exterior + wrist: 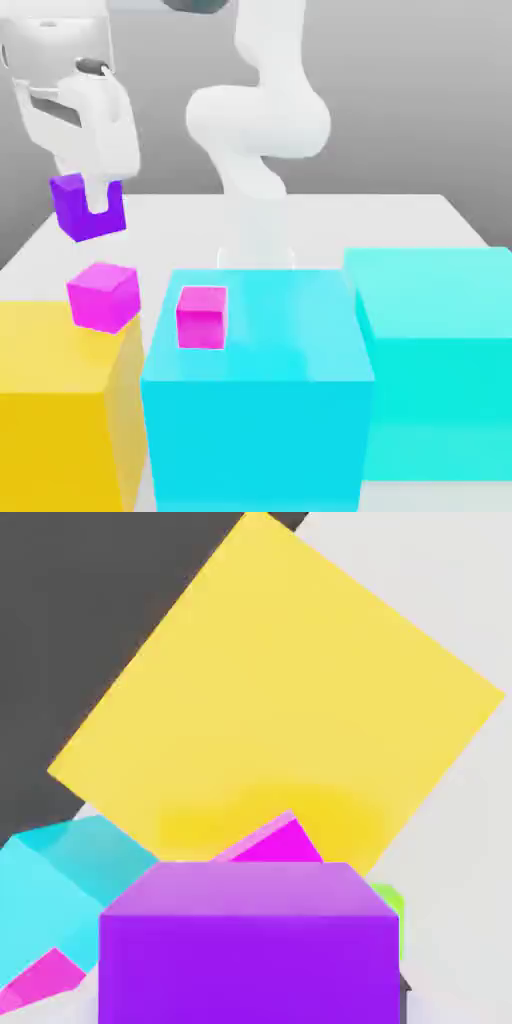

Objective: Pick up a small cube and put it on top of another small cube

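My gripper (96, 205) is shut on the small cube (86, 208), a dark violet cube held in the air at the exterior view's left. One white finger (98, 196) crosses its front face. In the hand view the violet cube (250, 947) sits close to the camera. Below it a magenta cube (103, 295) rests on the big yellow block (60, 400), near that block's far edge, with a clear gap between the two cubes. The magenta cube (278, 842) peeks out from behind the held cube over the yellow top (280, 682).
A second magenta cube (201, 317) sits on the big cyan block (255, 410) in the middle. A tall turquoise block (435, 360) stands at the exterior view's right. The arm's white base (255, 150) rises behind them on the pale table (380, 215).
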Motion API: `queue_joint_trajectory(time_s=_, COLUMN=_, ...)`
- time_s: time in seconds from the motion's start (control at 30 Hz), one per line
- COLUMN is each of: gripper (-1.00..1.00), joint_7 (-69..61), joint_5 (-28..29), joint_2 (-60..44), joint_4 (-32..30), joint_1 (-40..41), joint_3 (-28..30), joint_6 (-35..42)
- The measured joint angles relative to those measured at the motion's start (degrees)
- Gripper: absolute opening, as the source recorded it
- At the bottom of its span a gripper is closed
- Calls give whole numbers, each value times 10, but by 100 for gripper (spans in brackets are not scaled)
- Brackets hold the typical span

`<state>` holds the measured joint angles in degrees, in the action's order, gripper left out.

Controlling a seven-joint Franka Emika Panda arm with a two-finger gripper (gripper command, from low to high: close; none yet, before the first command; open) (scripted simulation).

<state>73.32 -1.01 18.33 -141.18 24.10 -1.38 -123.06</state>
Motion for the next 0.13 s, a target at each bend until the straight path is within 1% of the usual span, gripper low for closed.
queue_joint_trajectory(time_s=0.03, gripper=100, joint_7=0, joint_5=0, joint_2=-7, joint_4=-11, joint_1=0, joint_3=-1, joint_6=-17)
queue_joint_trajectory(time_s=0.13, gripper=100, joint_7=0, joint_5=0, joint_2=-7, joint_4=-11, joint_1=0, joint_3=-1, joint_6=-17)
